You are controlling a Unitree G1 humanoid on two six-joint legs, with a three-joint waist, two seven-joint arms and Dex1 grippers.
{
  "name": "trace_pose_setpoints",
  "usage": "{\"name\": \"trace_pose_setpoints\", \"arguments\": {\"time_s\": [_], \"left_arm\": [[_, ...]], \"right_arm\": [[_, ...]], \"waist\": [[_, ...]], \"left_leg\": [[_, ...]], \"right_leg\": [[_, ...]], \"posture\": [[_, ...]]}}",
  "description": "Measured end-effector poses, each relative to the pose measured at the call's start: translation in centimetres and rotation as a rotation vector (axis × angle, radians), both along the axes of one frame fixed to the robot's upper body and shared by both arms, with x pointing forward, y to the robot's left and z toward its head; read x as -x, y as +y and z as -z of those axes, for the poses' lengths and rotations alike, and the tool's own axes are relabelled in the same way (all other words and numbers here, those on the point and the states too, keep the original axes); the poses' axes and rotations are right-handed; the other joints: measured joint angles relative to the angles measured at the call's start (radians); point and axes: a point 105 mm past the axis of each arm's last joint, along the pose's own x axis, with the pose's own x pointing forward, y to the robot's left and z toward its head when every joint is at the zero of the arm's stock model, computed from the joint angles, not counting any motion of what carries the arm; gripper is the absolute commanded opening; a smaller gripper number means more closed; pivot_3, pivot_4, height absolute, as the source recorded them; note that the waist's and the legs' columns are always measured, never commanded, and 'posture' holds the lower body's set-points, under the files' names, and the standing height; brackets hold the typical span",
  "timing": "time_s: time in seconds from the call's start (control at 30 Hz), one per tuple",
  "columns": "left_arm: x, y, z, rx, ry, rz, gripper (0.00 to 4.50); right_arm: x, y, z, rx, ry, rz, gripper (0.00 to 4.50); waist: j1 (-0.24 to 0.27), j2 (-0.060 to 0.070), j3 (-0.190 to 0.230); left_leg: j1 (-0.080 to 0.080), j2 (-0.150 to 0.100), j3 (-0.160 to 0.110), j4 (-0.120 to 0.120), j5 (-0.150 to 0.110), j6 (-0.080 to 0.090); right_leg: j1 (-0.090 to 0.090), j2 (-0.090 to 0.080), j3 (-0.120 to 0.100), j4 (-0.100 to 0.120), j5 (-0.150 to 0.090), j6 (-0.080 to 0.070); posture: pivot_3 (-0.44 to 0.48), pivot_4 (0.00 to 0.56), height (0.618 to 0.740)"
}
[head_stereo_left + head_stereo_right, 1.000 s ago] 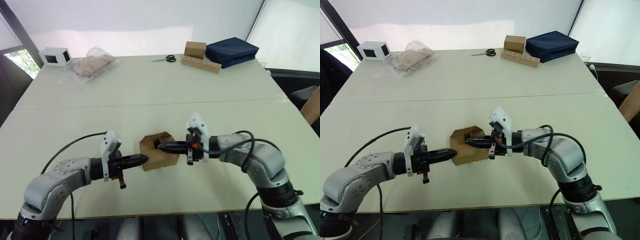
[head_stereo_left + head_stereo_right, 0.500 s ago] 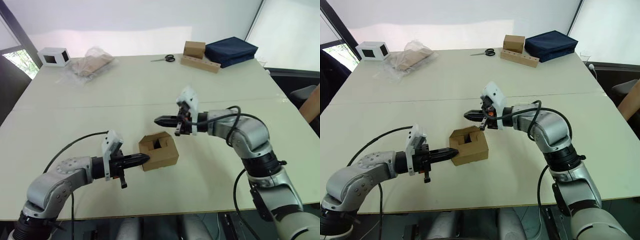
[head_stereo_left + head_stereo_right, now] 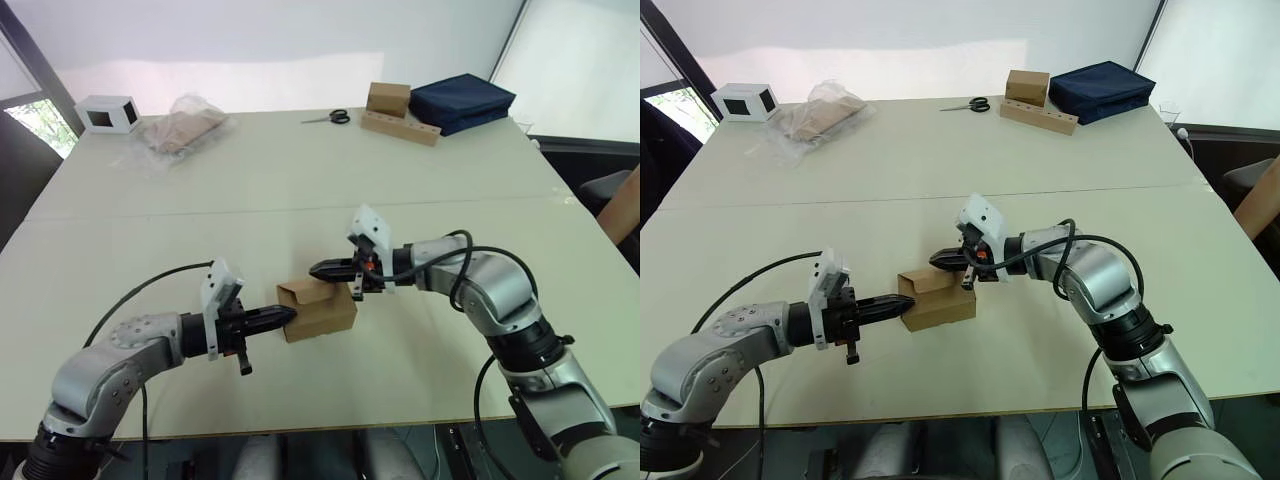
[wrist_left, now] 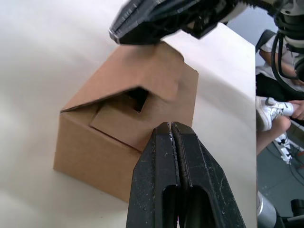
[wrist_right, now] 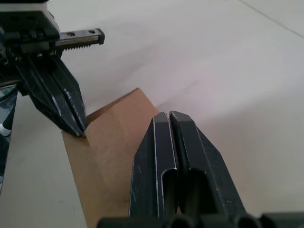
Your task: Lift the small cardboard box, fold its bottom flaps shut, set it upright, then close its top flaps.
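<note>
With both grippers pinched closed, left gripper (image 3: pixel 285 317) should brace the box (image 3: pixel 318 309) while right gripper (image 3: pixel 318 270) presses the last of the top flaps (image 4: pixel 142 71) flat.

Both arms are reaching inward low over the desk (image 3: pixel 150 210), forearms near level, left gripper (image 3: pixel 288 316) and right gripper (image 3: pixel 318 270) pointing tips toward each other, each with jaws pressed together, the right sitting slightly higher and farther forward.
</note>
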Motion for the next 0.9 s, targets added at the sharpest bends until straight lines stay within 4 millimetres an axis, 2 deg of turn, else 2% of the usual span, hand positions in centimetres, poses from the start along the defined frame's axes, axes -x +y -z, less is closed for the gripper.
{"name": "trace_pose_setpoints", "arguments": {"time_s": [0.37,0.5,0.63,0.73,0.9], "left_arm": [[-0.5,0.4,-0.2,0.02,0.01,-0.027,0.02],[-1.5,1.3,-1.2,0.045,-0.004,-0.079,0.02],[-2.6,1.0,-2.5,0.097,-0.03,-0.105,0.02],[-3.2,0.7,-2.4,0.101,-0.036,-0.128,0.02],[-3.7,0.2,-1.0,0.06,-0.025,-0.143,0.02]], "right_arm": [[0.8,-0.1,0.7,0.004,0.014,-0.005,0.0],[0.7,-0.1,0.8,0.007,0.011,0.005,0.0],[0.7,0.1,0.7,-0.002,0.01,0.007,0.0],[0.7,0.2,0.8,-0.005,0.011,0.011,0.0],[0.6,0.2,0.8,-0.007,0.009,0.018,0.0]], "waist": [[0.0,0.0,0.0],[0.001,0.0,0.0],[0.0,0.0,0.0],[-0.001,0.0,0.0],[-0.001,0.0,0.0]], "left_leg": [[0.0,0.0,0.0,0.0,0.0,0.0],[0.0,0.0,0.0,0.0,0.0,0.0],[0.0,0.0,0.0,0.0,0.0,0.0],[0.0,0.0,0.0,0.0,0.0,0.0],[0.0,0.0,0.0,0.0,0.0,0.0]], "right_leg": [[0.0,0.0,0.0,0.0,0.0,0.0],[0.0,0.0,0.0,0.0,0.0,0.0],[0.0,0.0,0.0,0.0,0.0,0.0],[0.0,0.0,0.0,0.0,0.0,0.0],[0.0,0.0,0.0,0.0,0.0,0.0]], "posture": [[0.0,0.15,0.74],[0.0,0.15,0.74],[0.0,0.15,0.74],[0.0,0.15,0.74],[0.0,0.15,0.74]]}}
